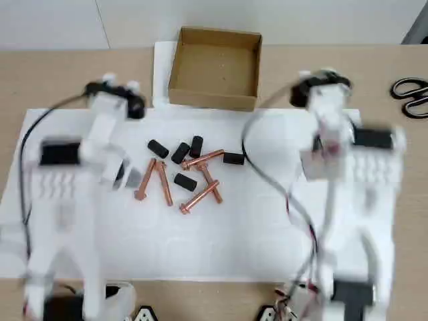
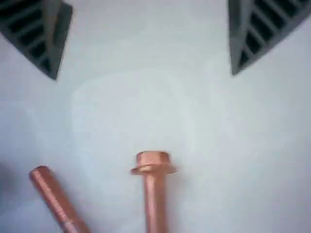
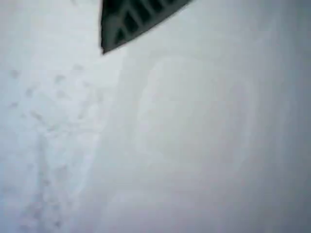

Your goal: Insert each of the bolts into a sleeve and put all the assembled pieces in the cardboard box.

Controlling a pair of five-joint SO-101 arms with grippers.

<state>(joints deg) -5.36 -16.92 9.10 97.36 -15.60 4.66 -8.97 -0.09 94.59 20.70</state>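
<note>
Left end effector [image 2: 142,73] held wide open above white sheet [image 1: 234,234], near flanged head of copper bolt [image 2: 154,189]. Five bolts [image 1: 199,197] and five black sleeves [image 1: 180,152] seen scattered loose at mid-sheet. Cardboard box [image 1: 212,99] placed beyond them at far side of desk [image 1: 40,73]. Right end effector [image 1: 319,166] poised over sheet; its opening cannot be told.

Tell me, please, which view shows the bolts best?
The high view: all the bolts lie in sight on the mat. The left wrist view catches two, cut off at its edge. The right wrist view faces mat.
</note>
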